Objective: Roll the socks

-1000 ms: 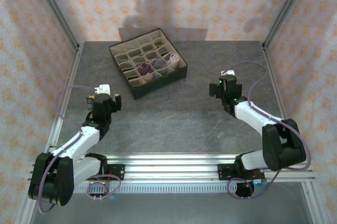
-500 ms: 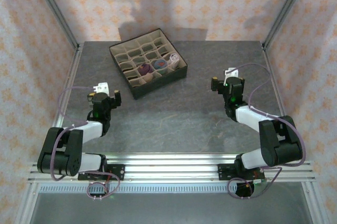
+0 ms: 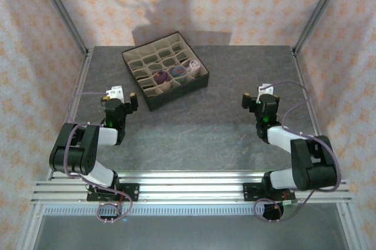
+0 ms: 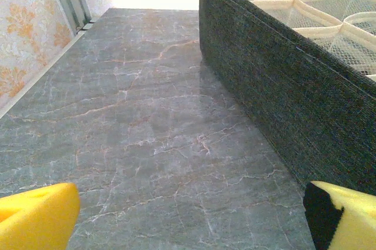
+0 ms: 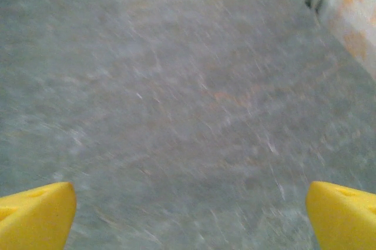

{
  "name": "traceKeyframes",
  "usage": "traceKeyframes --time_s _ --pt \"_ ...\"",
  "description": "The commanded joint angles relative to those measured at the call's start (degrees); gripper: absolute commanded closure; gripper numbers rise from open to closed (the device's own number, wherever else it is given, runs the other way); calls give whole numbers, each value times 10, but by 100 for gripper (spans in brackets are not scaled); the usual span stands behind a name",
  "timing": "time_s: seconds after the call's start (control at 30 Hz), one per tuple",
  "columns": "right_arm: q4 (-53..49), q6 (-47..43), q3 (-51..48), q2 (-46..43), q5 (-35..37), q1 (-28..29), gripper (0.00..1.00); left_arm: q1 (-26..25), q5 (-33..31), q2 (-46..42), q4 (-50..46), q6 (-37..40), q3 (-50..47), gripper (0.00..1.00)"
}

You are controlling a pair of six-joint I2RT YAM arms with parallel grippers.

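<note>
The socks (image 3: 176, 73) sit rolled in neighbouring compartments of the box (image 3: 176, 93), so the job looks done. The left gripper (image 3: 121, 99) and right gripper (image 3: 258, 99) hover low over the table (image 3: 194, 138), fingers spread, holding nothing.

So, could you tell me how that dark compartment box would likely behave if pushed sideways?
The box has a woven-looking wall, suggesting fabric: probably light, flexing under a push. Low and wide on a smooth tabletop, it would likely slide rather than tip.
</note>
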Motion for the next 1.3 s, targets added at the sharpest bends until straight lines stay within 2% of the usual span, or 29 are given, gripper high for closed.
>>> traceKeyframes --time_s 0.0,0.1,1.27 --pt "67 38 -4 40 -35 -31 1 4 0 -2 -10 -5 5 0" --pt "110 56 -14 73 -42 -45 1 4 0 -3 -15 -4 5 0" --pt "89 59 -5 71 -33 -46 1 4 0 -2 -12 -4 5 0"
